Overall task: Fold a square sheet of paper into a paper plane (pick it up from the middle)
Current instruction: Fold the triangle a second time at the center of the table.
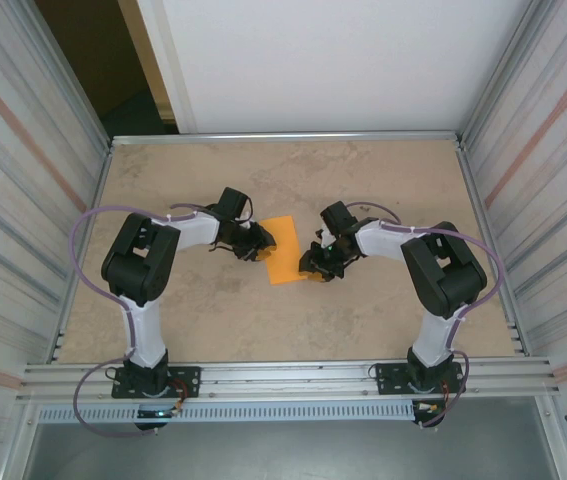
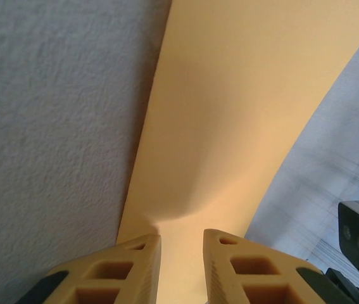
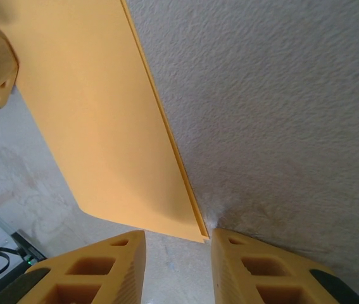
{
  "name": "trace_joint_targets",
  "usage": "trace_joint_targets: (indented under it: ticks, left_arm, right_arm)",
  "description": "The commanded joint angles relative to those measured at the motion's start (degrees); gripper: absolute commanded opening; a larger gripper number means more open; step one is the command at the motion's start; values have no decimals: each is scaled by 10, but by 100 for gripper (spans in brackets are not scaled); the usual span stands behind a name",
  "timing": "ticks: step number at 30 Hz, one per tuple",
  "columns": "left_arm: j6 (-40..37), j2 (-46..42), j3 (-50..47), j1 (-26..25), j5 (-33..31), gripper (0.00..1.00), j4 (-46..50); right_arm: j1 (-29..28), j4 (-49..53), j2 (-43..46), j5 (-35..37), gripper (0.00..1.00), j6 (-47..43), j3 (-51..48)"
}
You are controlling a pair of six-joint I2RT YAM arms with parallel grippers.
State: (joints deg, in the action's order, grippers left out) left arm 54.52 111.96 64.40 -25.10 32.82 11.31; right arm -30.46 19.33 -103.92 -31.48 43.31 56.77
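Orange paper (image 1: 283, 250) lies mid-frame on table (image 1: 383, 180), btw both grippers. L gripper (image 1: 261, 240) at its left edge, fingers slightly apart w/ paper running into the gap. R gripper (image 1: 315, 268) at lower-right corner, fingers apart too.

Mottled beige table (image 1: 363, 180) inside a metal enclosure.
Ribbed silver walls (image 1: 23, 150) flank it (a white panel (image 1: 333, 60) closes the back); an aluminium rail (image 1: 293, 378) runs along the near edge.

The sheet (image 2: 230, 126) runs past frame edges (both wrist views).
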Motion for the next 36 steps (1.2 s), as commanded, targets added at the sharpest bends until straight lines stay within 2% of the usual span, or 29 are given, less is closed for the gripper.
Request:
trace_joint_targets:
  ticks: [1,12,18,36]
  left_arm:
    - [8,41,-10,-1,-34,26,50]
    - [6,42,-9,-1,-31,26,49]
    - [8,44,-10,-1,-34,26,50]
    - [11,53,-19,8,-24,26,40]
  right_arm:
    - [-6,2,-10,-17,30,-5,13]
    - [-4,-8,-11,-19,28,-3,15]
    - [-2,10,11,22,32,-3,7]
    - [-2,19,23,44,31,-2,-5]
